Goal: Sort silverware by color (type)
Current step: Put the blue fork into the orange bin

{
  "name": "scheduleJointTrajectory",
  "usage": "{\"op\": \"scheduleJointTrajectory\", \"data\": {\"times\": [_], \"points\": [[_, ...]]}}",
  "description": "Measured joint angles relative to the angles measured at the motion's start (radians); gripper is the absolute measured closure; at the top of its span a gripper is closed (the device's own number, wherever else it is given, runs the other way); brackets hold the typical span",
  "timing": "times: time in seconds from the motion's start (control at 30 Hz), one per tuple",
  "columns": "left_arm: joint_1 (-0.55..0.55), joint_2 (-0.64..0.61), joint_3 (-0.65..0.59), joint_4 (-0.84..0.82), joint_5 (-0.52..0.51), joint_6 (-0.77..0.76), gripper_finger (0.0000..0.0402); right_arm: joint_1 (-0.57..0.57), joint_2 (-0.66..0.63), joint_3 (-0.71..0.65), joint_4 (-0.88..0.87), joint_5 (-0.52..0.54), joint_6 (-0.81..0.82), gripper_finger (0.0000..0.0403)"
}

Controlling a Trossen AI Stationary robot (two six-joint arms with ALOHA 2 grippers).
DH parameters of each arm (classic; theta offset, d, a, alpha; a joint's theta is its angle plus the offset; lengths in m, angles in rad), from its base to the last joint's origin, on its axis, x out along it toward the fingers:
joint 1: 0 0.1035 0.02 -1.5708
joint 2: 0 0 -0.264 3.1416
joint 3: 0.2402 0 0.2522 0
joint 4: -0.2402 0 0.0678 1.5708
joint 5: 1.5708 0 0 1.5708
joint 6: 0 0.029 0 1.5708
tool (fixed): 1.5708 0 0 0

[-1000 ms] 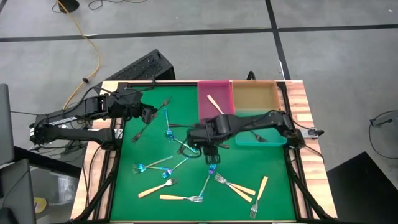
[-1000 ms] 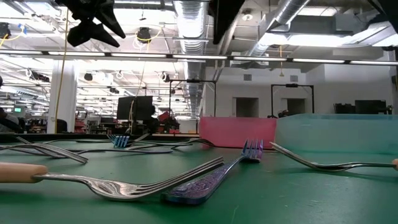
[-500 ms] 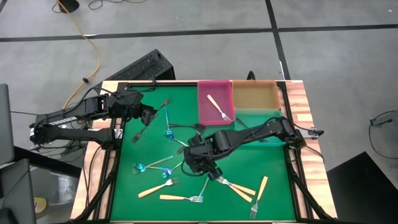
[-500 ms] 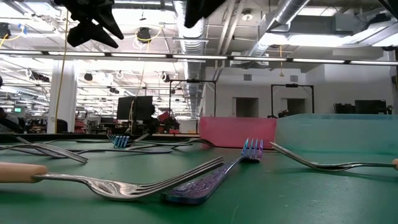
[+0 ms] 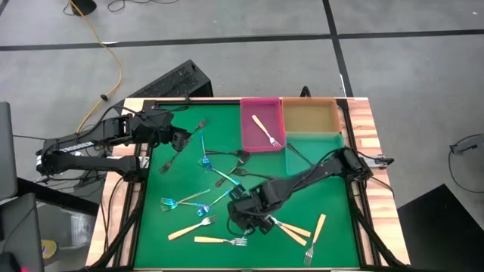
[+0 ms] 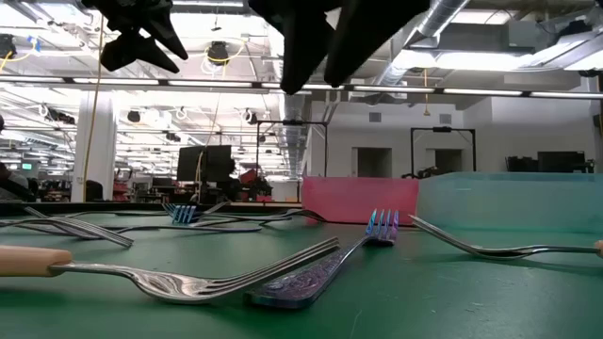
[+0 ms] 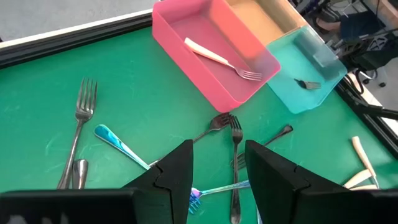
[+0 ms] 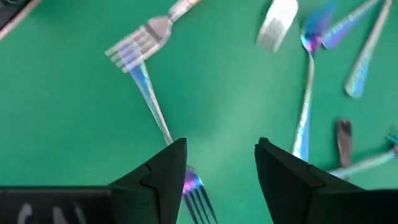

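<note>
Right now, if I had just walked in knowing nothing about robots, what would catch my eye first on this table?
Probably the green mat strewn with small forks, tan-handled, shiny blue and dark ones mixed together. Then the right gripper, fingers open, reaching low over the forks near the mat's front middle, while the left gripper waits at the far left. Last, three coloured bins at the far right corner; the pink bin holds one tan-handled fork.

Even overhead light, soft shadows; right wrist view motion-blurred.
</note>
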Motion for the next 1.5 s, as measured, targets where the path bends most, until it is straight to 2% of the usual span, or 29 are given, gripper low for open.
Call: {"op": "scheduleJointTrajectory", "data": {"times": [0.53,0.7,1.07,1.5], "points": [[0.000,0.000,0.000,-0.003,0.000,-0.019,0.0272,0.025,-0.002,-0.202,0.169,-0.002,-0.087,0.0208],[0.000,0.000,0.000,-0.003,0.000,-0.026,0.0272,0.017,-0.002,-0.239,0.213,-0.049,-0.088,0.0221],[0.000,0.000,0.000,-0.004,0.000,-0.026,0.0272,0.010,-0.001,-0.260,0.250,-0.053,-0.105,0.0228],[0.000,0.000,0.000,-0.011,0.000,-0.026,0.0272,0.011,0.070,-0.260,0.226,-0.029,-0.123,0.0227]]}}
